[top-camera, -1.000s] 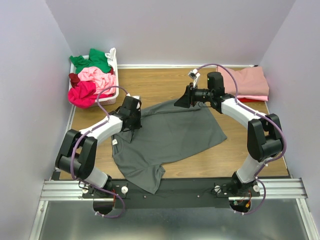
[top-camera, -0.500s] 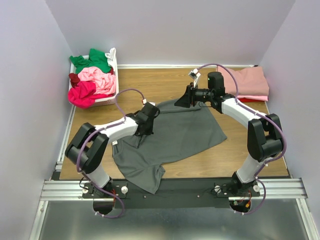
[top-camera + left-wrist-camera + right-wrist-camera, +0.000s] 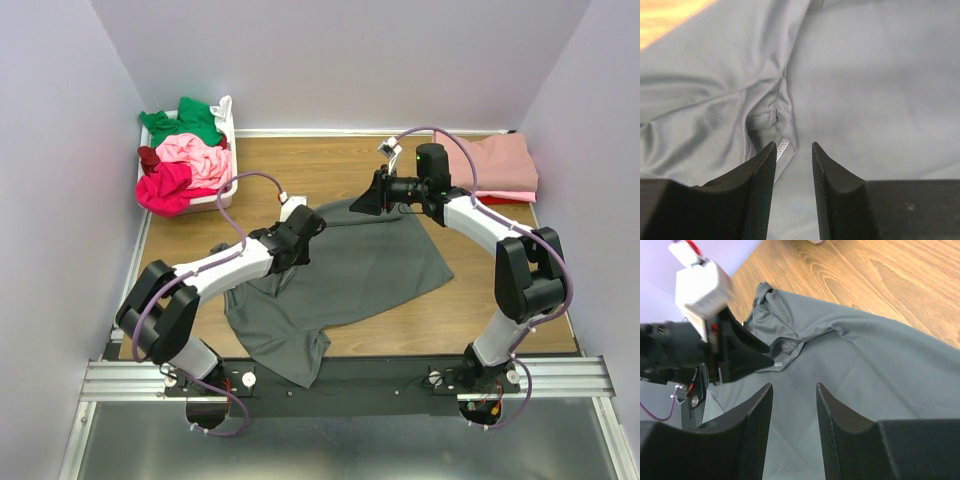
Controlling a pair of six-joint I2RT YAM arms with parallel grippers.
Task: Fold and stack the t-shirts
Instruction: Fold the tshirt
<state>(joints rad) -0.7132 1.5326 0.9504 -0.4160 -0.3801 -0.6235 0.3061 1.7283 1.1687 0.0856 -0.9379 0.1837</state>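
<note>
A dark grey t-shirt lies spread and rumpled across the middle of the table. My left gripper hovers over its folded-in sleeve, open, with nothing between the fingers. In the left wrist view the folded-in sleeve's end with its white label sits just ahead of the left gripper. My right gripper is open above the shirt's far edge. In the right wrist view the right gripper faces the folded-in sleeve and the left gripper. A folded dusty rose t-shirt lies at the back right.
A white basket at the back left holds green, light pink, magenta and maroon t-shirts. Bare wood shows between basket and folded shirt. Purple walls close in on three sides.
My left arm has swung right over the shirt's folded-in sleeve, and its jaws have gone from shut to open. The right arm has not moved.
</note>
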